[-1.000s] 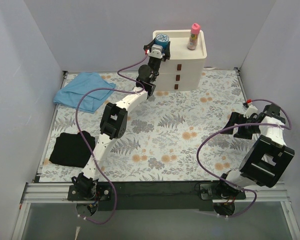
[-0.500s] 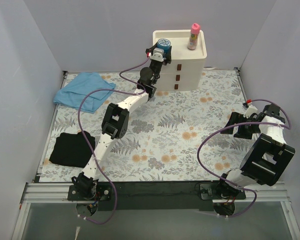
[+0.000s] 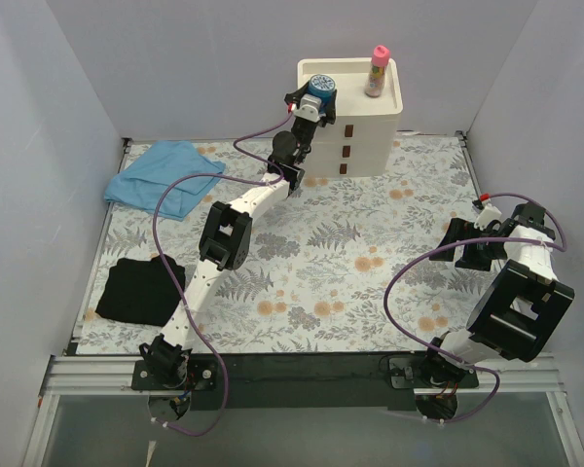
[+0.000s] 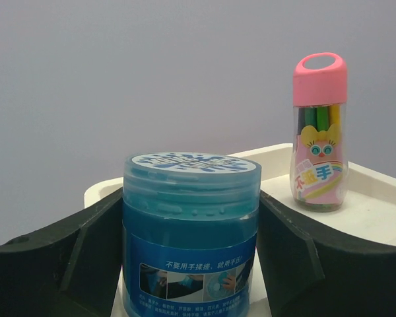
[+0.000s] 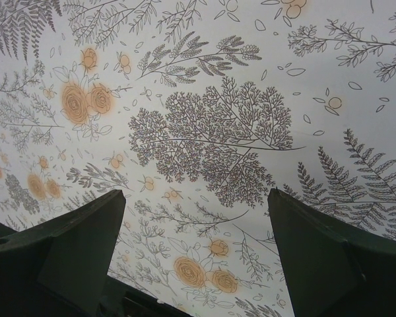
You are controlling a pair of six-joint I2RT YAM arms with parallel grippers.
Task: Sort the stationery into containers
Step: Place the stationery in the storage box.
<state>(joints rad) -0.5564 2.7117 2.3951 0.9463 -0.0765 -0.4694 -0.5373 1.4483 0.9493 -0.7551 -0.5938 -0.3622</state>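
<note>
My left gripper (image 3: 314,100) is opening around a clear-blue jar (image 3: 319,85) with a white patterned lid, over the left end of the tray top (image 3: 397,97) of the cream three-drawer unit (image 3: 368,139). In the left wrist view the jar (image 4: 191,224) fills the gap between both black fingers (image 4: 86,251); its base is cut off. A pink tube of coloured pens (image 3: 378,70) stands upright on the tray, to the right of the jar (image 4: 320,132). My right gripper (image 3: 464,243) is open and empty above the floral mat (image 5: 204,132).
A light-blue cloth (image 3: 161,175) lies at the far left of the mat and a black cloth (image 3: 139,290) at the near left. Grey walls close in the back and both sides. The drawers' reddish-brown handles (image 3: 347,129) face the arms.
My left gripper has carried the blue jar a little to the right, further over the tray, and is still moving slowly. The right arm has not moved.
</note>
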